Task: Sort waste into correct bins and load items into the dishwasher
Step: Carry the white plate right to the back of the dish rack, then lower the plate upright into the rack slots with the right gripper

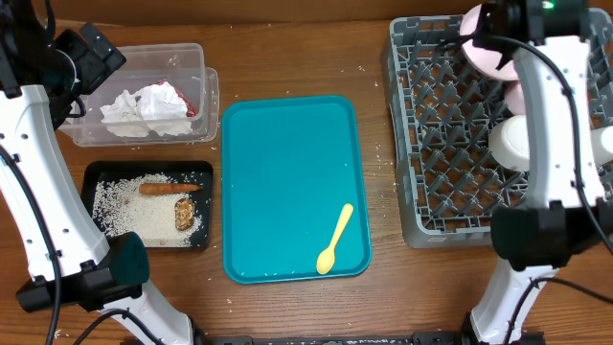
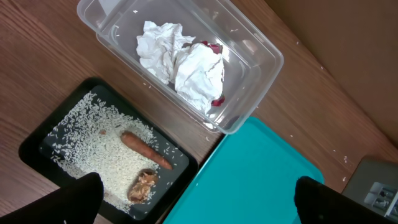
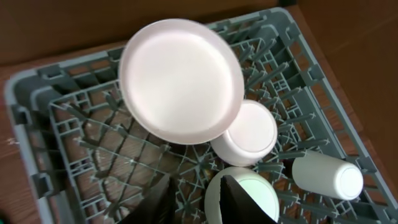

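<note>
The clear tub holds the crumpled napkin and the red wrapper. The black tray holds rice crumbs, the carrot stick and the brown chunk. My left gripper hangs open and empty above them. The yellow spoon lies on the teal tray. The grey rack holds the plate, two bowls and the cup. My right gripper is partly open above the rack.
Loose crumbs lie on the wooden table around the teal tray. The right arm stretches over the rack and hides part of it. The left arm runs along the table's left edge beside the black tray.
</note>
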